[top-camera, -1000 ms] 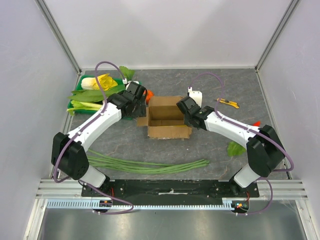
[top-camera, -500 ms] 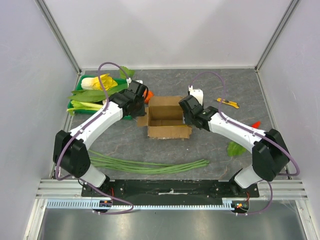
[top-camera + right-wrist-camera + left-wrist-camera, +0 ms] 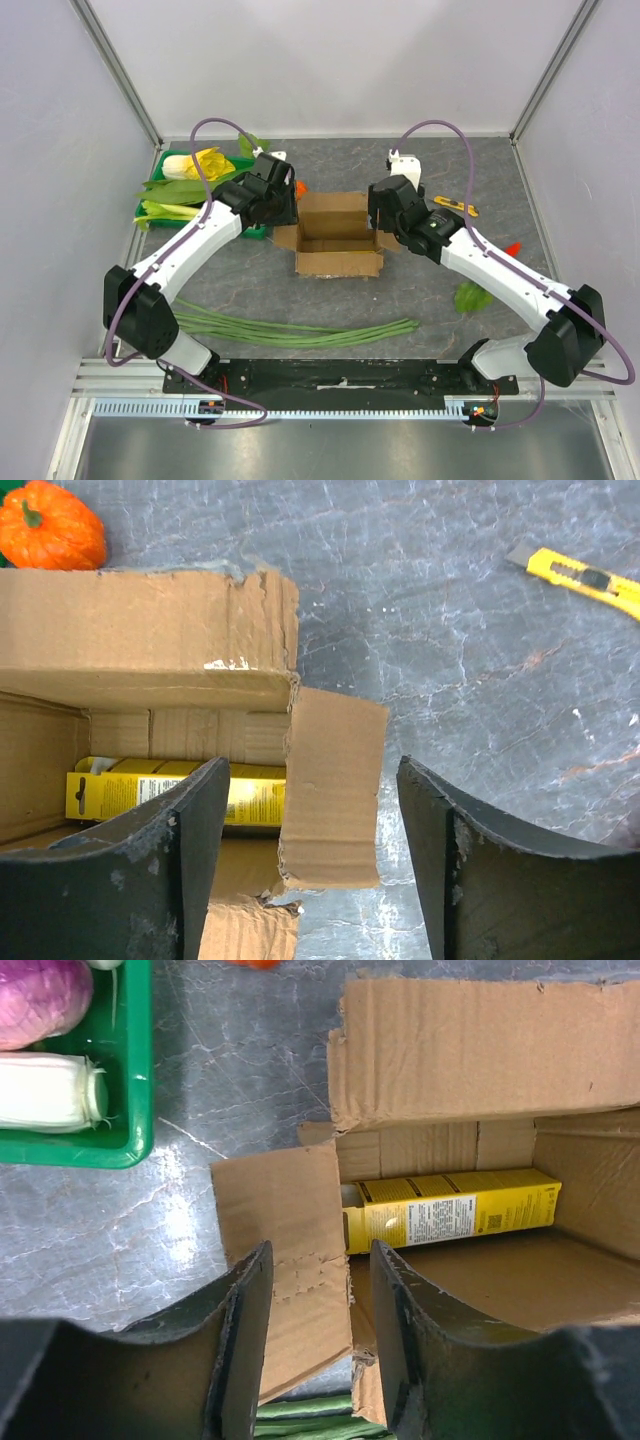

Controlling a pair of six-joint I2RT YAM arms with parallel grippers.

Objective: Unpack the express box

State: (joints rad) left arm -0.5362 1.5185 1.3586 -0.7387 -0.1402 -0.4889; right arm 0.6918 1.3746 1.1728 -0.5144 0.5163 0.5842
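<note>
The left end effector (image 3: 320, 1355), jaws apart and gripping nothing, hangs over the side flap at the 9 o'clock edge of the express box (image 3: 335, 262). The right end effector (image 3: 312, 855) stands wider open and empty above the matching flap at 3 o'clock.

The box, small and of brown corrugated cardboard, sits open at the centre of the grey stone-patterned worktop (image 3: 420, 290). All four flaps are turned outward, with the far one at 12 o'clock and the near one at 6 o'clock. The flap edges are ragged and torn at the corners, and the ribbed inner walls are bare. A slim yellow carton (image 3: 450, 1215) with fine print on its side lies flat on the box floor against the near wall.

A small orange pumpkin (image 3: 50, 525) rests on the worktop just beyond the box's far left corner, at about 11 o'clock. A green plastic tray (image 3: 150, 210) of leafy vegetables sits at 10 o'clock, near the left arm's wrist. A yellow utility knife (image 3: 580, 575) lies at 2 o'clock, well apart from the box. A loose green leaf (image 3: 470, 297) lies at 4 o'clock, and a bundle of long green stalks (image 3: 300, 330) stretches across at 6 o'clock, between the box and the arm bases.
</note>
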